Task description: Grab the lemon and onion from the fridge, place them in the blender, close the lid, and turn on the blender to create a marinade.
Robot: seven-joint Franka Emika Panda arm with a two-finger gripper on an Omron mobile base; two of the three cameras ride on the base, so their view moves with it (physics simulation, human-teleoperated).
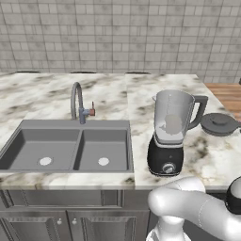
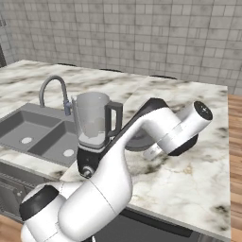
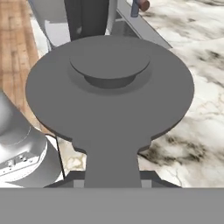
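Blender (image 1: pixel 172 133): clear grey-tinted jar with dark side handle on a rounded black base with a silver knob; upright near the front edge of the marble counter (image 1: pixel 212 155), just right of the sink (image 1: pixel 68 146). Jar mouth uncovered; a pale rounded shape shows through the glass, contents not identifiable.

Lid (image 1: pixel 219 124): dark grey disc with raised centre knob, resting beside the blender on its handle side, toward the right edge of the counter. In the hand view the lid (image 3: pixel 109 94) lies close ahead of the hand.

Faucet (image 1: pixel 79 104): curved, grey, behind the double sink.

Jaws: clenched nearly together; they grasp the lid by its tab.
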